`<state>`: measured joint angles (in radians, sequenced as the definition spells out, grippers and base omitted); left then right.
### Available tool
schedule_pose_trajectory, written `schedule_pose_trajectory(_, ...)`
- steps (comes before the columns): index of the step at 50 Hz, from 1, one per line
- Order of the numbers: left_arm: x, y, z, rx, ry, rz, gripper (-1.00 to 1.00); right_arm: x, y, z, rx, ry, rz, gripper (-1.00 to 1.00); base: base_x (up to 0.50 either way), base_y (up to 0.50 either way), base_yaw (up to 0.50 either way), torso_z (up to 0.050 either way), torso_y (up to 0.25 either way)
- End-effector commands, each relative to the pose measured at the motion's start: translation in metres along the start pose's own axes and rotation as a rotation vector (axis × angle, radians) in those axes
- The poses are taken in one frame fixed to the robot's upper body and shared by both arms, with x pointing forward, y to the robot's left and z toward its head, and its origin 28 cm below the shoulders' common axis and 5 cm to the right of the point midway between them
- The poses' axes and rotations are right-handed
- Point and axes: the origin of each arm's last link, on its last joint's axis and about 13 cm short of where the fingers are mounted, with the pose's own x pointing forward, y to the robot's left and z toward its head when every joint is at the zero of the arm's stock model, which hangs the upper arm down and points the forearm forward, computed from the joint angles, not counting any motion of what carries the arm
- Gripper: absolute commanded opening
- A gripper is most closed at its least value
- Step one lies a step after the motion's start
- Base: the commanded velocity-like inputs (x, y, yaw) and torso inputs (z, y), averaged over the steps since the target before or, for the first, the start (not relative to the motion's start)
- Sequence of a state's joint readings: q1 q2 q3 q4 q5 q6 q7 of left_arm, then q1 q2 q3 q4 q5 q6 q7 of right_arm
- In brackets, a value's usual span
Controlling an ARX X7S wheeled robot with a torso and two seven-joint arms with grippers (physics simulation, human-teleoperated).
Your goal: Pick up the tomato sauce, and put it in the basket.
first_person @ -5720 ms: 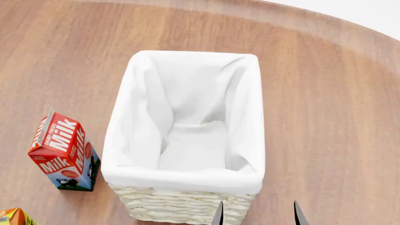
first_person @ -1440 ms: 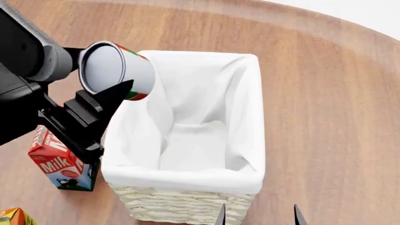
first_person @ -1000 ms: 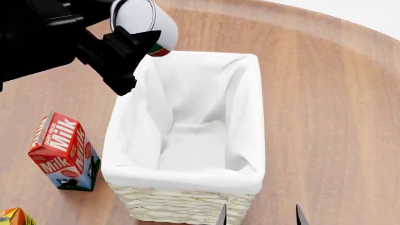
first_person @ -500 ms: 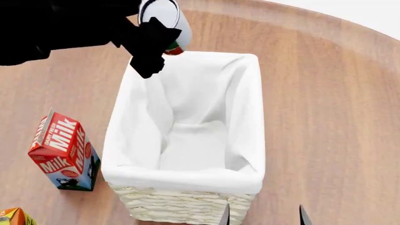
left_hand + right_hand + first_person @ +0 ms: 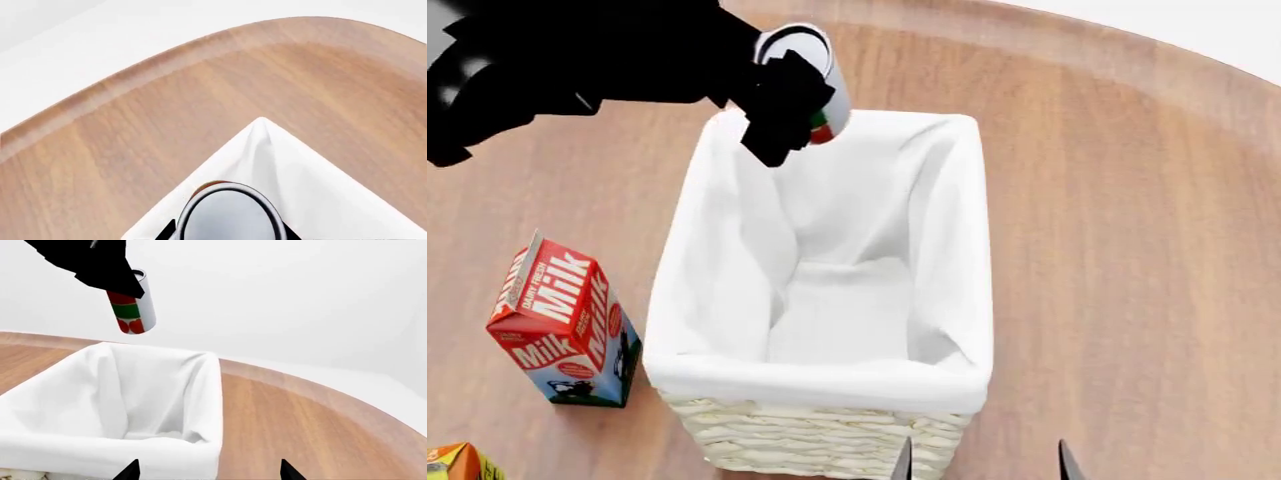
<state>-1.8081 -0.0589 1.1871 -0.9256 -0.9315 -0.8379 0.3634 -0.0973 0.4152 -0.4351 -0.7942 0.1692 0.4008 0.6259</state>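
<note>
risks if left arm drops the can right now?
1. The tomato sauce hangs above the far left corner of the basket, not its middle; released here it might clip the lining's rim and fall to the table.
2. The can is tilted in the left gripper, so it may tumble on release.
3. It is held well above the rim in the right wrist view, so it could bounce.

Left arm: black, enters the head view from 10 o'clock and reaches toward 1 o'clock, raised well above the table.
Left end effector (image 5: pixel 790 95): closed on the tomato sauce (image 5: pixel 814 80), gripping its sides; can near upright in the right wrist view, tilted slightly.
Right arm: not visible beyond its fingertips.
Right end effector (image 5: pixel 981 460): two dark fingertips at 6 o'clock of the head view, spread apart, holding nothing.
</note>
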Motion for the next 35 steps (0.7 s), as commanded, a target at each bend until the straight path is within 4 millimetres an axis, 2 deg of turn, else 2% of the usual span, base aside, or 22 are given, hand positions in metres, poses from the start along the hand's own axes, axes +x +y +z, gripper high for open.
schedule_pose_trajectory(1, 0.014, -0.003, -0.006, 0.005, 0.04, -0.021, -1.0, 0.0, 0.001, 0.001, 0.0, 0.001, 0.003, 1.0, 0.0, 0.0, 0.0, 0.0, 0.0)
schedule_pose_trajectory(8, 0.021, -0.004, -0.017, 0.001, 0.075, -0.012, -1.0, 0.0, 0.002, 0.002, 0.002, 0.0, 0.008, 1.0, 0.0, 0.0, 0.0, 0.0, 0.0)
schedule_pose_trajectory(35, 0.036, -0.02, -0.036, 0.065, 0.156, -0.041, -1.0, 0.0, 0.003, 0.002, 0.007, -0.01, 0.017, 1.0, 0.0, 0.0, 0.0, 0.0, 0.001)
